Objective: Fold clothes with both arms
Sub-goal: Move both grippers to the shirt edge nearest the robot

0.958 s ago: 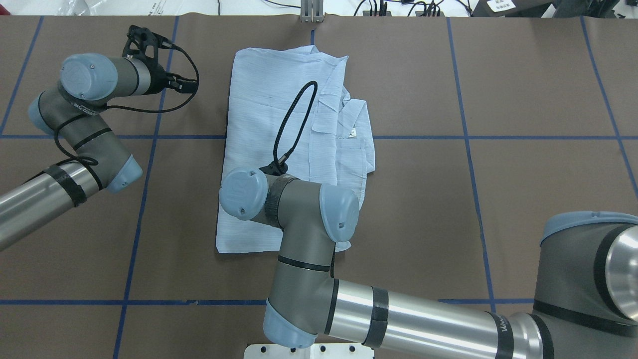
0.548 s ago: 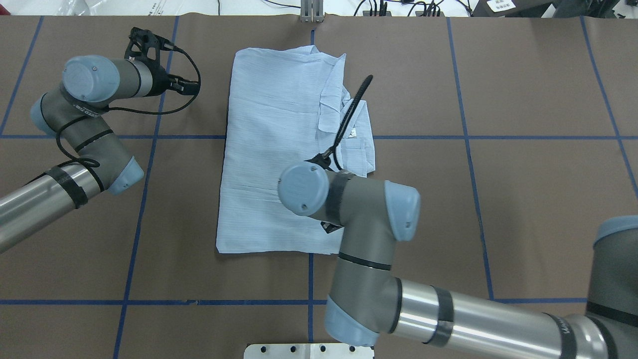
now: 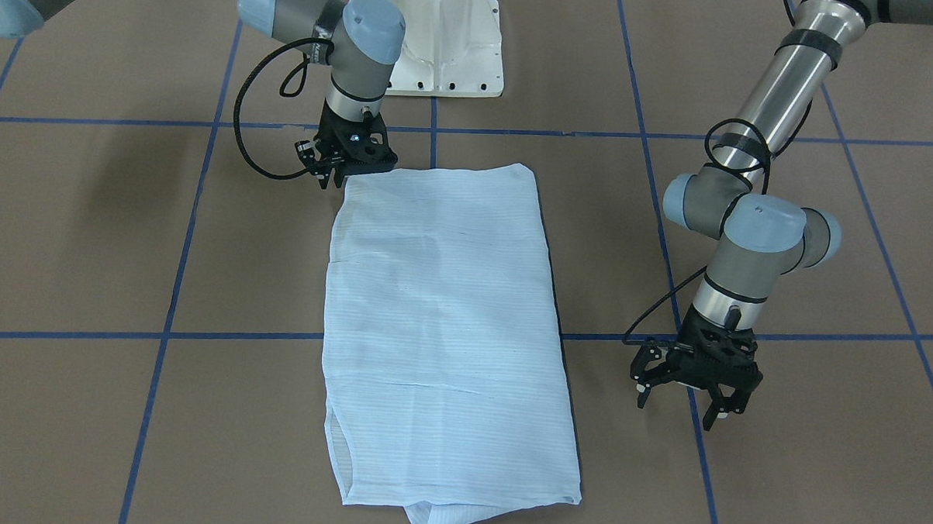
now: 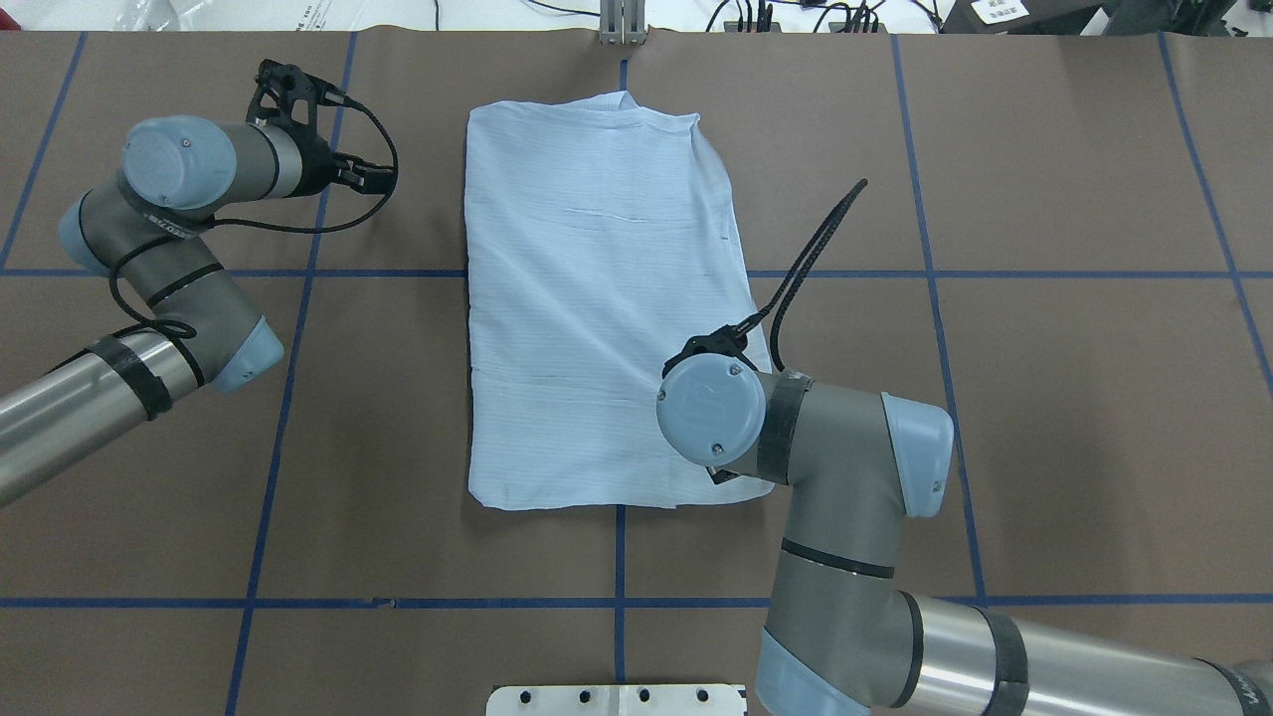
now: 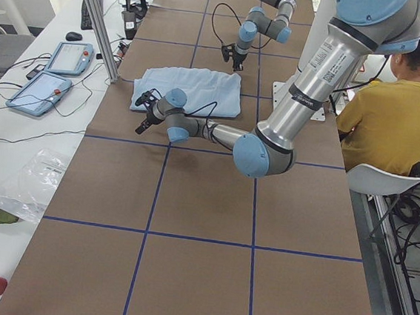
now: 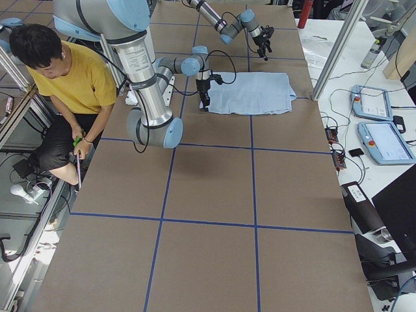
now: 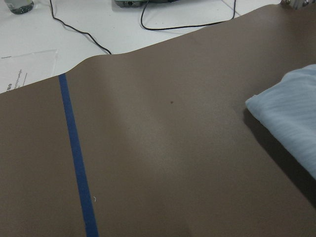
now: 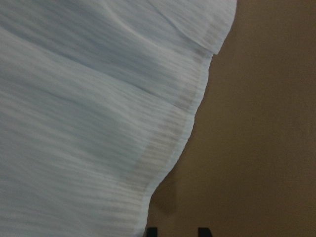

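Observation:
The clothes are one pale blue striped shirt [image 4: 602,298], folded into a long flat rectangle [image 3: 441,331] in the middle of the brown table. Collar, buttons and label are hidden. My right gripper [image 3: 347,165] hangs over the shirt's corner nearest the robot. In the right wrist view its two dark fingertips [image 8: 152,232] stand apart at the hem, holding nothing. In the overhead view it is mostly hidden under its wrist [image 4: 711,408]. My left gripper [image 3: 683,405] hovers open over bare table beside the shirt's far part. The left wrist view catches only a shirt corner [image 7: 291,113].
Blue tape lines [image 4: 298,273] grid the table. The white pedestal base [image 3: 443,44] stands behind the shirt. Teach pendants [image 5: 55,68] and cables lie on the white bench past the far edge. A seated person in a yellow top [image 5: 385,115] is beside the robot.
My right arm swung right across the shirt, laying a fold over the collar and sleeve. The shirt is now a plain rectangle, shifted slightly right. The left arm barely moved.

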You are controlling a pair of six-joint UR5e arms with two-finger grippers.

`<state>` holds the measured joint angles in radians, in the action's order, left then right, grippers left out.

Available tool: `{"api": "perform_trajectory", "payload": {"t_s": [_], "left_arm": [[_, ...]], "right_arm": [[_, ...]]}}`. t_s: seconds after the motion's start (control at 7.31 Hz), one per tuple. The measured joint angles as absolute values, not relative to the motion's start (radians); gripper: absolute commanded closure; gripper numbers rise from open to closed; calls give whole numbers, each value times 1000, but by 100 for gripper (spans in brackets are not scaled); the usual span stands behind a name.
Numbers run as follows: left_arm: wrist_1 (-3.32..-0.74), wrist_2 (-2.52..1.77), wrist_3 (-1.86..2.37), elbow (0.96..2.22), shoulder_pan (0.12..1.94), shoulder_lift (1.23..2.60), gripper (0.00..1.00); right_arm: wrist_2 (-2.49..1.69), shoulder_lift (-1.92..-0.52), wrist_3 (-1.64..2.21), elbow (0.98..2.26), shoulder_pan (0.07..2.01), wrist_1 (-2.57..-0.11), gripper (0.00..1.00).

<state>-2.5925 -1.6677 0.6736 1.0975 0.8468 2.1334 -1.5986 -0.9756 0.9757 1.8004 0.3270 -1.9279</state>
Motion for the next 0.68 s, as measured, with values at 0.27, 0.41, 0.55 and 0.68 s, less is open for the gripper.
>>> {"api": "perform_trajectory", "payload": {"t_s": [0.27, 0.41, 0.55, 0.68], "left_arm": [[-2586, -1714, 682, 1130, 848, 2128, 0], [-2578, -1758, 711, 1179, 848, 2107, 0], [-2564, -1798, 764, 1258, 846, 2066, 0], [-2531, -1829, 830, 1369, 826, 2008, 0]], "right_arm": [[-1600, -972, 1055, 1802, 364, -1843, 0], [-1610, -974, 1065, 1813, 404, -1791, 0], [-1642, -985, 1069, 1844, 447, -1752, 0], [-1686, -1007, 1093, 1893, 482, -1734, 0]]}}
